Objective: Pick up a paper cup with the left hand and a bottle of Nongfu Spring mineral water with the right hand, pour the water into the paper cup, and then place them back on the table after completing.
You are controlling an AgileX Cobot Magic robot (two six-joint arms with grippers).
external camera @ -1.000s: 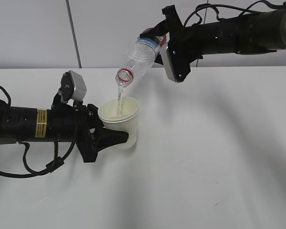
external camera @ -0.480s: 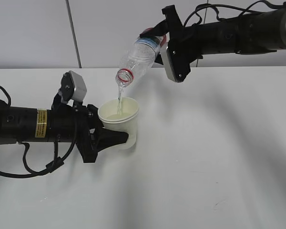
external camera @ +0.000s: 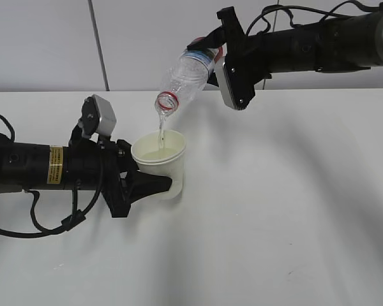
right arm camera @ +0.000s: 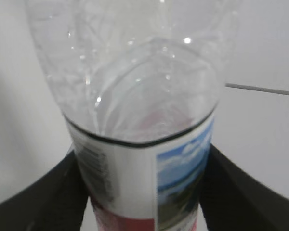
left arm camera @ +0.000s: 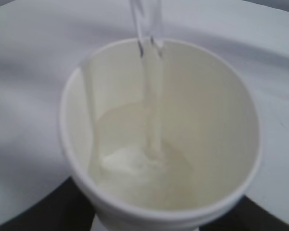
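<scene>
My left black two-finger gripper point(external camera: 154, 185) is clamped around the white paper cup point(external camera: 159, 162), which is held slightly tilted just above the plain white table point(external camera: 274, 210). My right black gripper point(external camera: 212, 54) grasps the clear plastic labelled bottle point(external camera: 185, 76), tilted neck-down above the cup (red ring at its mouth). A thin stream of clear water point(left arm camera: 151, 110) falls into the cup, pooling at its bottom.

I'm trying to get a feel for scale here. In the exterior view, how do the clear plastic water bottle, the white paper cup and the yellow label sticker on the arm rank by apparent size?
1. Clear plastic water bottle, though tilted.
2. White paper cup, nearly as large; too close to rank firmly.
3. Yellow label sticker, clearly smallest.
</scene>
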